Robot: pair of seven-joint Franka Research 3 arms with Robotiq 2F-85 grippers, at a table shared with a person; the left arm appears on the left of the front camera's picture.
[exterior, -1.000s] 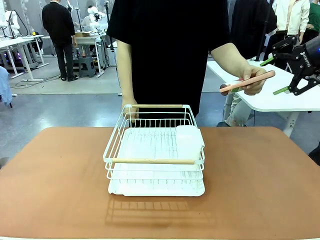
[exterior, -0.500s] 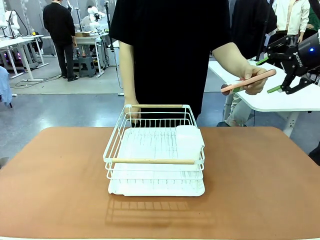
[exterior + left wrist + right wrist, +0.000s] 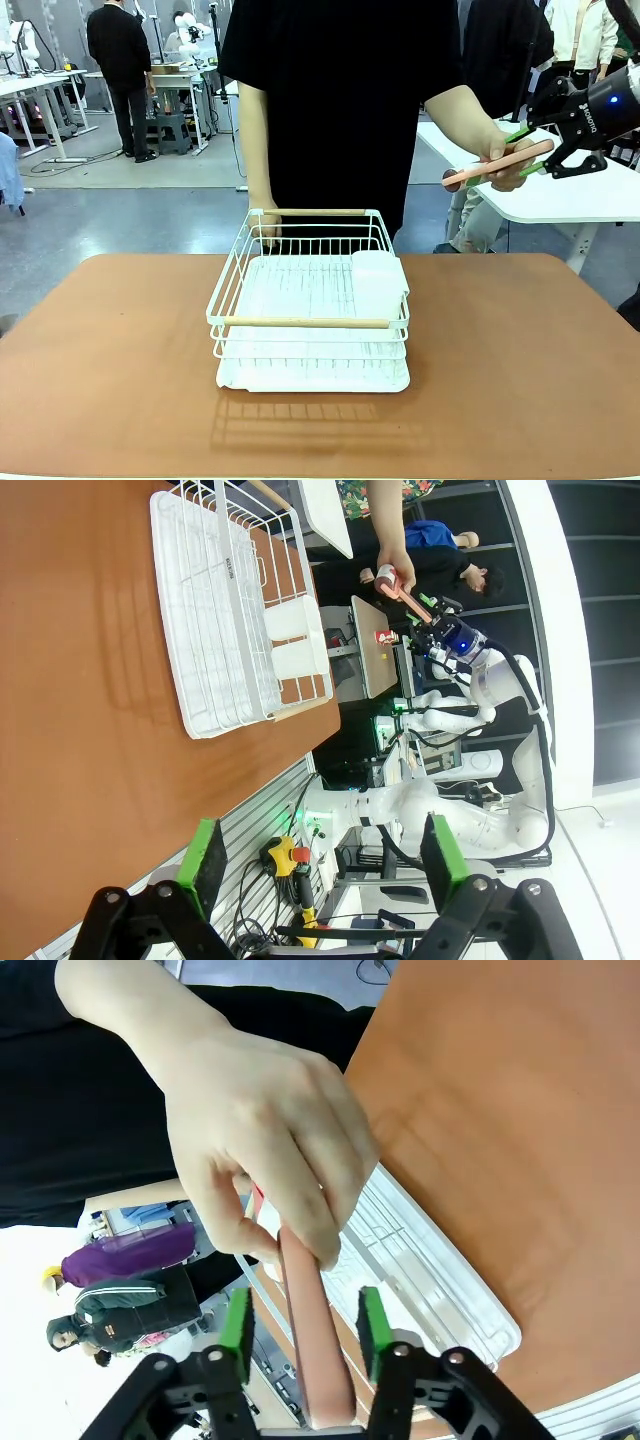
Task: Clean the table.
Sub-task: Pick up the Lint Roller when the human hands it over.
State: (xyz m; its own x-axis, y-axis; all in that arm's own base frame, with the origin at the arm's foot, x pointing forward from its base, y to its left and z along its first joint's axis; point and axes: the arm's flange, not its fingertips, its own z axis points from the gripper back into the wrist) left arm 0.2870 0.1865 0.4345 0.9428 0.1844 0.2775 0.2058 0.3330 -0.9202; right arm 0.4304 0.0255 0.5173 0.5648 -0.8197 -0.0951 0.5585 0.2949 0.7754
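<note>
White wire rack [image 3: 305,322], pink stick [image 3: 468,173]

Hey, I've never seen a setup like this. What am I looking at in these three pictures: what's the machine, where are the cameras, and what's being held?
The machine is a pair of white robot arms sharing a reddish-brown table with a person. The wide picture comes from a fixed camera between the arms, looking across the table at the person. The other two come from cameras on each arm's wrist, looking along its two green-padded fingers. A white wire rack with wooden handles stands on the table. The person's hand holds out a pink stick; I cannot tell what it is. The right end effector is open, with one finger on either side of the stick and not clamped on it. The left end effector is open and holds nothing.
</note>
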